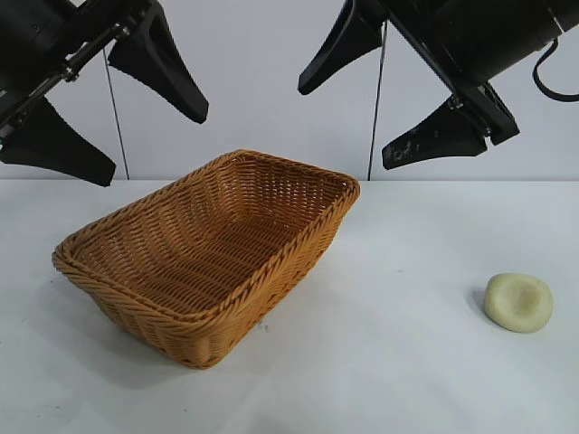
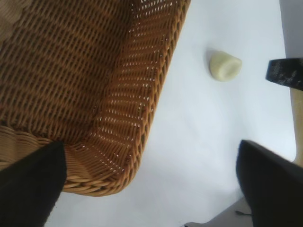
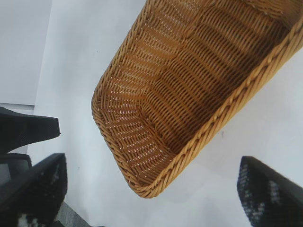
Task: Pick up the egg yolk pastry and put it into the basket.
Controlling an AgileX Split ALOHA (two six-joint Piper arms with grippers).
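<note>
Nearest the camera sits the basket (image 1: 210,258), empty on a white table (image 1: 398,362). Well apart, toward the right arm's side, lies the pastry (image 1: 518,302), round, so probably no axis to favour. Both grippers hang high with fingers spread and holding nothing: right gripper (image 1: 384,99) is nearer the pastry, left gripper (image 1: 113,113) above the basket's far side.

bare table (image 1: 398,362) all round the egg yolk pastry (image 1: 517,302) (basket (image 1: 298,237) well apart), open from above
</note>
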